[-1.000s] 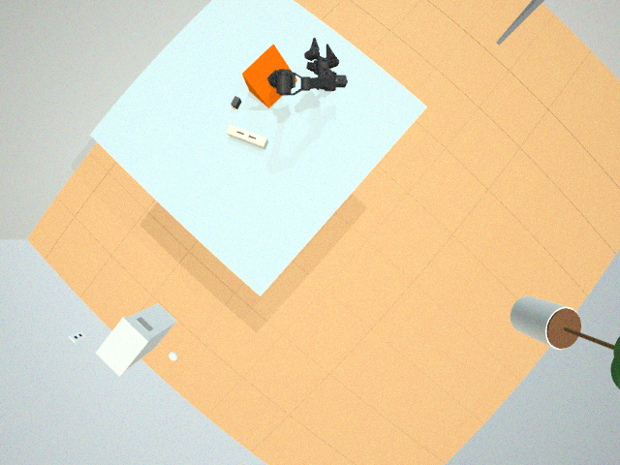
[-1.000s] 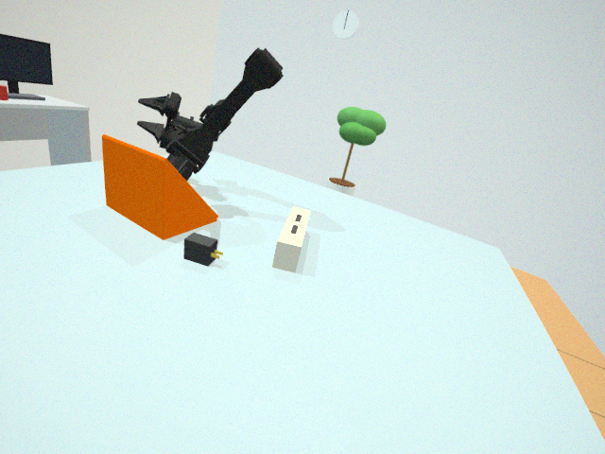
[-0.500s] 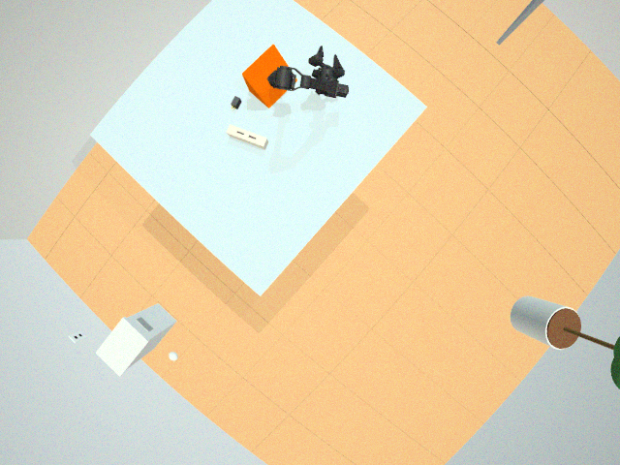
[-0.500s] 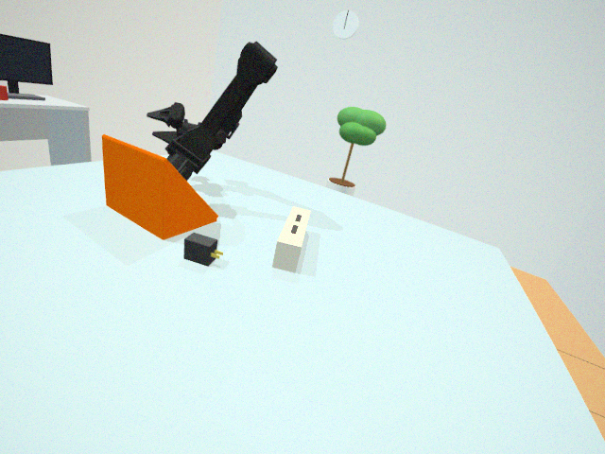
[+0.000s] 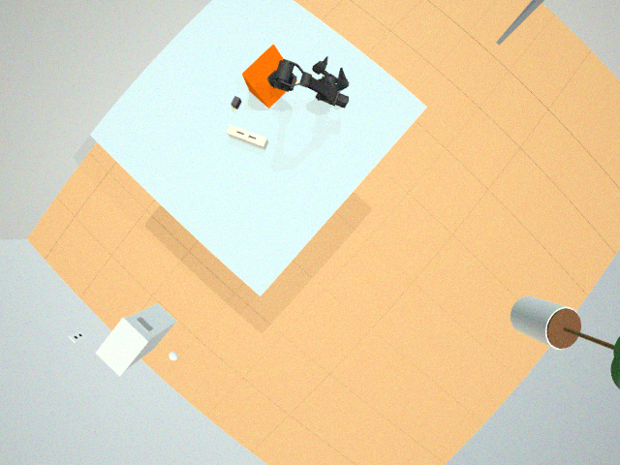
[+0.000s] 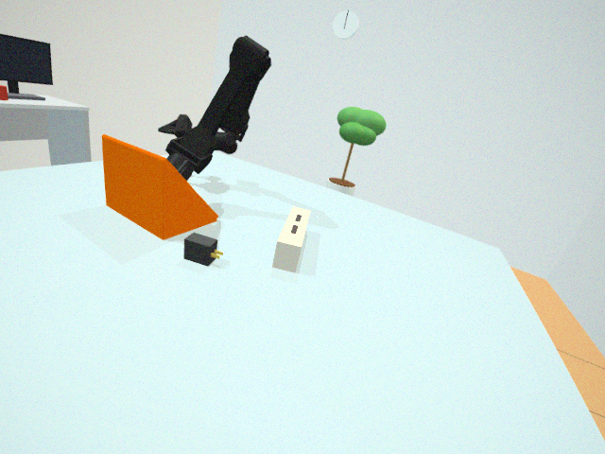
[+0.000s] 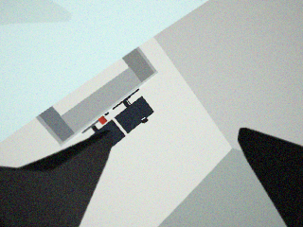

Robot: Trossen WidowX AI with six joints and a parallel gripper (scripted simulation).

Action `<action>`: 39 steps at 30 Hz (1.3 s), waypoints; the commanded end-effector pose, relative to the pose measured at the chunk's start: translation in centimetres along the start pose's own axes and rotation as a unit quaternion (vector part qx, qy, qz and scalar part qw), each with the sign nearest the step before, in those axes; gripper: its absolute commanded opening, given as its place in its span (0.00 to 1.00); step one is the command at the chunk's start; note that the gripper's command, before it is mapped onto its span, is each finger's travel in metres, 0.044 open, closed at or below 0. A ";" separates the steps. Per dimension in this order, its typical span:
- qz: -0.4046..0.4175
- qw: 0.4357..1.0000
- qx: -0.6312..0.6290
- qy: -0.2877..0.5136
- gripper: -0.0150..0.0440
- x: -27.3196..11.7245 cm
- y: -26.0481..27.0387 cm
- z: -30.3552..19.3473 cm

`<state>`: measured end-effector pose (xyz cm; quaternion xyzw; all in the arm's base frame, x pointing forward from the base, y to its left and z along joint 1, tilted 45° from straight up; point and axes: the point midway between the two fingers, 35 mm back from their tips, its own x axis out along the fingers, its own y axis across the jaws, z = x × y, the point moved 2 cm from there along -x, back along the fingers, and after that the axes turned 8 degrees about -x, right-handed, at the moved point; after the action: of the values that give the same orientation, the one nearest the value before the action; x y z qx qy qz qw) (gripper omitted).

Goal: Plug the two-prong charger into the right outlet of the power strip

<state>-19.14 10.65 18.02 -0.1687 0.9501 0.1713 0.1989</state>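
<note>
The black two-prong charger (image 5: 235, 102) (image 6: 199, 248) lies on the pale blue table (image 5: 225, 210) (image 6: 341, 341), its brass prongs pointing sideways toward the power strip. The cream power strip (image 5: 246, 137) (image 6: 292, 241) lies flat a short way off, with two dark outlets on its top face. My gripper (image 5: 332, 69) (image 7: 173, 134) is open and empty. It is raised behind the orange wedge, well away from the charger, and points out toward the room. The wrist view shows only my two dark fingers, the table edge and a distant desk; neither charger nor strip shows there.
An orange wedge (image 5: 263, 76) (image 6: 146, 190) stands beside the arm base, just behind the charger. Off the table are a grey desk with a monitor (image 6: 29, 112) (image 7: 95, 101), a potted plant (image 6: 360, 126) (image 5: 542, 323) and a white box (image 5: 132, 340) on the floor.
</note>
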 end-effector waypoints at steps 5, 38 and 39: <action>0.059 0.997 -0.034 -0.031 1.00 -2.0 2.1 0.9; 0.243 0.941 -0.132 -0.197 1.00 -11.9 7.2 4.4; 0.247 0.938 -0.134 -0.203 1.00 -12.2 7.3 4.5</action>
<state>-11.05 21.19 20.98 0.0656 0.8833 0.3552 0.2989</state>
